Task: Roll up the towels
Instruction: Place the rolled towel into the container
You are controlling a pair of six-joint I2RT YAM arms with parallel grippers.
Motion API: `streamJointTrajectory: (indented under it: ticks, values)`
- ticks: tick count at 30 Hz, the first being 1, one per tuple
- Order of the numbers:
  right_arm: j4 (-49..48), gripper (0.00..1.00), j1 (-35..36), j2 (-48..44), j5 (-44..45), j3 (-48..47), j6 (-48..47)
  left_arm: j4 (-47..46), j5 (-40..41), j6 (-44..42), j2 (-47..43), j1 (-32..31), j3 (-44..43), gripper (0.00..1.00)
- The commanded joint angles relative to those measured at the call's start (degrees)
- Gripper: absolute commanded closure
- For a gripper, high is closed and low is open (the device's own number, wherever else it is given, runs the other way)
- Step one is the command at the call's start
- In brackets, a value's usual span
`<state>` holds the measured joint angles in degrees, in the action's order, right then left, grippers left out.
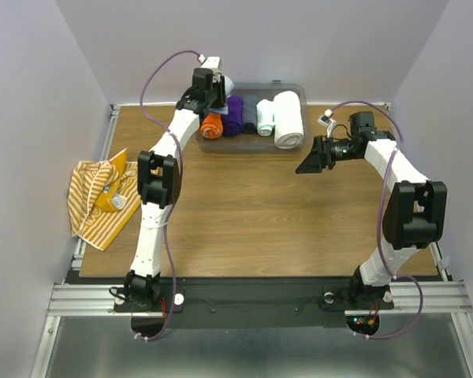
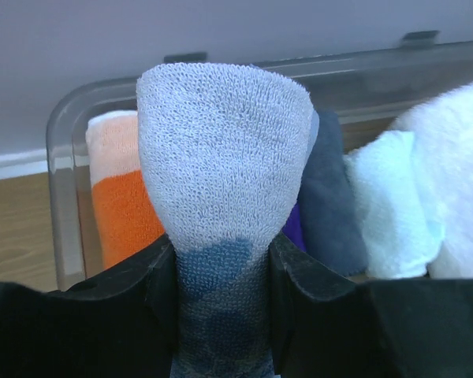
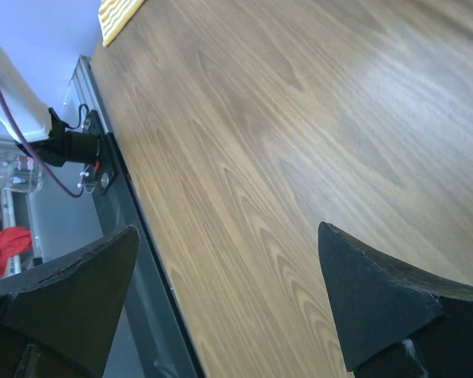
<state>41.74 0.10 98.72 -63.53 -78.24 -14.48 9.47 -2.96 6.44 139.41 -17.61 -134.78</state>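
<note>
Over the bin (image 1: pixel 288 85) at twelve o'clock, my left claw (image 2: pixel 221 268) clamps the rolled pale blue towel (image 2: pixel 225 150), presumably for stowing (right claw (image 1: pixel 309 160) gapes empty at three).

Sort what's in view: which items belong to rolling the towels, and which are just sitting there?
Job:
- pale blue towel, held in the left gripper at the bin
- striped towel, unrolled at the table's left edge

Lying about, all in the bin:
- orange roll
- purple roll
- thick white roll
</note>
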Motion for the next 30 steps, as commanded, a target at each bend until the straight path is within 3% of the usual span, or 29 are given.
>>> streamJointTrajectory:
  ticks: [1,12,26,30]
  values:
    - [-0.60,0.00,0.17,1.04,-1.07,1.51,-0.02,-9.11,2.52,7.96,0.33,-0.24,-2.60,1.00]
    - [-0.78,0.00,0.17,3.67,-1.07,1.33,-0.11,-12.45,6.48,15.62,5.34,-0.76,-1.10,1.00]
    - [-0.87,0.00,0.08,5.08,-0.19,1.68,-0.55,-12.20,7.70,15.10,9.73,-1.38,-0.75,1.00]
    - [-0.95,0.00,0.16,5.70,-0.89,1.68,-0.37,-11.85,8.67,13.95,11.05,-1.38,-1.10,0.85]
